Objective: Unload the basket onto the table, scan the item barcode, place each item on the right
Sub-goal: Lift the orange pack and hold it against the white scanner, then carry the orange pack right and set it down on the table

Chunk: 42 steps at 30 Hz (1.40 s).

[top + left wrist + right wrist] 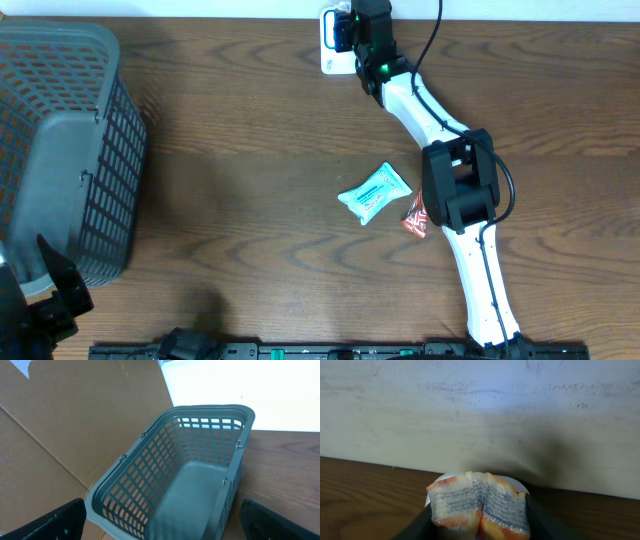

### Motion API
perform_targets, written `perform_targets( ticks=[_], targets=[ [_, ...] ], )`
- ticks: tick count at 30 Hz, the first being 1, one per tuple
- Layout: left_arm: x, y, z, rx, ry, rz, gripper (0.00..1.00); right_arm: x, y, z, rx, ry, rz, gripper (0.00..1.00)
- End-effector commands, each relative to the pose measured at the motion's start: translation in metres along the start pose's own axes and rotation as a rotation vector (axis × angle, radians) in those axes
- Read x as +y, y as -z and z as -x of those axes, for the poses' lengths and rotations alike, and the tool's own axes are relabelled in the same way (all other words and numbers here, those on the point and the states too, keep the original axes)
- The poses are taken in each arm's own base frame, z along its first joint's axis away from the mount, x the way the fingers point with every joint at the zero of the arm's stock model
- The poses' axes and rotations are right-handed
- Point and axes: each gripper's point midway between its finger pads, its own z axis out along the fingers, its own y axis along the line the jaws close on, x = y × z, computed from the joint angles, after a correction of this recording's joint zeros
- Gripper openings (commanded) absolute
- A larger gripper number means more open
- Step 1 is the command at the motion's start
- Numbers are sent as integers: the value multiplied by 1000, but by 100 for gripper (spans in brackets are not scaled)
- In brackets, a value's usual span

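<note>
Step in hand: presenting the item to the reader. My right gripper (345,32) is at the far edge of the table (230,130), by the wall (480,410). It is closed on a small orange-and-white packet (479,502). The wrist view shows the film pinched into a crease between the fingers (545,522), with a printed face toward that camera. Right at the packet sits a white device (328,60), which I take to be the scanner (I can see only part of its window, from the overhead view). My left gripper (48,298) hangs wide open and empty beside the grey basket (110,150), well apart from the action. A teal packet (375,192) and a red packet (415,218) lie mid-table. To do this well, I first need to find which face carries the barcode, as the print is too blurred to tell. I then roll the wrist to turn that face to the reader, hold it flat and near without touching, and pause. Crumpled film may distort the bars, so I want a light squeeze that is firm enough not to drop the packet.
</note>
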Motion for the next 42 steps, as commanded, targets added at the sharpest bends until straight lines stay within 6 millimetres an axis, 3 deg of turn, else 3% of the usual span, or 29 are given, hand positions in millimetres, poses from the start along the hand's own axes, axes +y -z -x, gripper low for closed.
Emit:
perform_targets(
  ticks=[1, 4, 8, 12, 17, 20, 27, 32, 38, 42],
  targets=[
    [2, 0, 0, 2, 13, 10, 98, -1, 6, 4, 18, 17, -15, 38],
    [1, 0, 0, 2, 12, 10, 98, -4, 21, 22, 33, 39, -44, 36],
    [2, 0, 0, 2, 13, 10, 98, -15, 59, 66, 36, 100, -132, 35],
    [2, 0, 0, 2, 13, 10, 98, -46, 123, 100, 110, 146, -322, 36],
    [2, 0, 0, 2, 13, 10, 98, -106, 209, 107, 272, 227, -646, 38],
    [2, 0, 0, 2, 13, 10, 98, -152, 254, 85, 444, 267, -820, 41],
    [2, 0, 0, 2, 13, 10, 98, -245, 307, 22, 726, 103, -1009, 39],
    [2, 0, 0, 2, 13, 10, 98, -296, 320, -29, 883, -140, -931, 38],
    [2, 0, 0, 2, 13, 10, 98, -350, 338, -71, 951, -348, -931, 40],
    [2, 0, 0, 2, 13, 10, 98, -375, 347, -101, 985, -439, -937, 37]
  ],
)
